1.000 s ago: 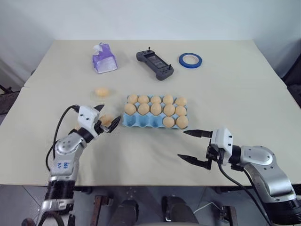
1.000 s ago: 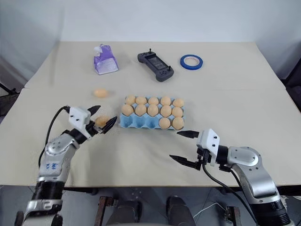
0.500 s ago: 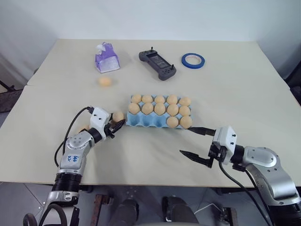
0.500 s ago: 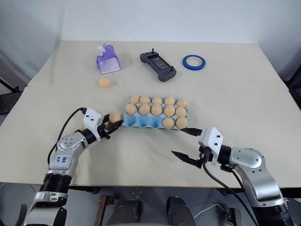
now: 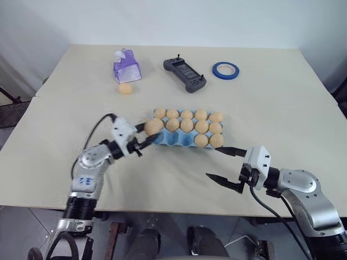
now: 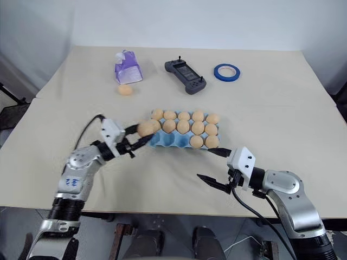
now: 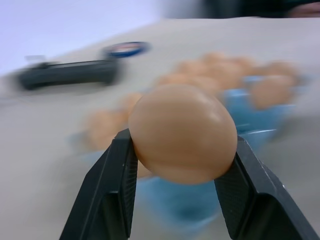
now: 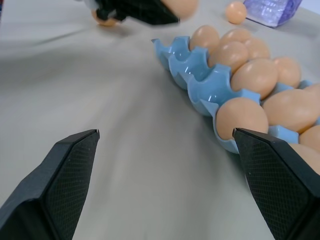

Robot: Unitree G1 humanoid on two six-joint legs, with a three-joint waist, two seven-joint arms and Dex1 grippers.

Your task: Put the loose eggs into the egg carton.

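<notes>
Gripping a tan egg (image 7: 182,132) between its two black fingers, the left gripper (image 5: 147,134) hangs at the left end of the light blue egg carton (image 5: 179,140), the egg just over the carton's near-left corner. The carton lies mid-table with its long side across the view; its far row holds five eggs (image 5: 187,115), and the near row has eggs (image 5: 209,141) in its two right cups, while the near-left cups show bare blue. A loose egg (image 5: 125,88) rests on the beige table (image 5: 282,103) just in front of a purple tissue pack (image 5: 126,66), well apart from the carton. Another tan egg (image 8: 106,21) lies on the table beyond the left gripper's fingers. The right gripper (image 5: 223,166) stands near the carton's near-right corner, its fingers (image 8: 65,175) spread wide with nothing between them. A dark handheld controller (image 5: 185,73) and a roll of blue tape (image 5: 225,70) sit at the far side of the table
</notes>
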